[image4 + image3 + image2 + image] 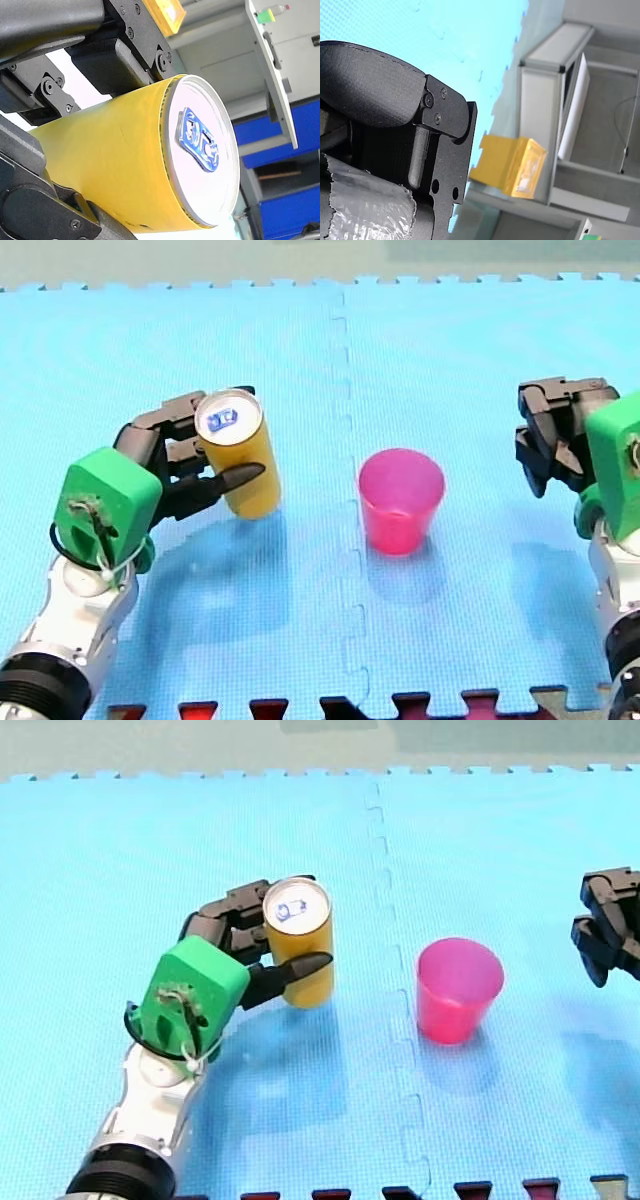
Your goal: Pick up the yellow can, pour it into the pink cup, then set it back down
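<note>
Nearest us, the left hand [230,935] is coming in from the lower left behind its green wrist block [195,990]. It is gripping the yellow cylindrical metal can [300,955]. Its black fingers [235,905] are wrapping the far side and its thumb [290,972] is pressing across the near side. The can is sitting close to upright, silver lid up with a blue pull tab [291,907], left of the mat seam [385,870]. We cannot tell whether its base is touching the blue interlocking foam mat [500,840]. In the second wrist view we are seeing this same can clamped in the hand. Across the seam to the right, well apart from the can, the pink plastic cup [458,988] is standing upright, mouth up. Farther right, the right hand [560,435] is hovering over the mat, holding nothing.
</note>
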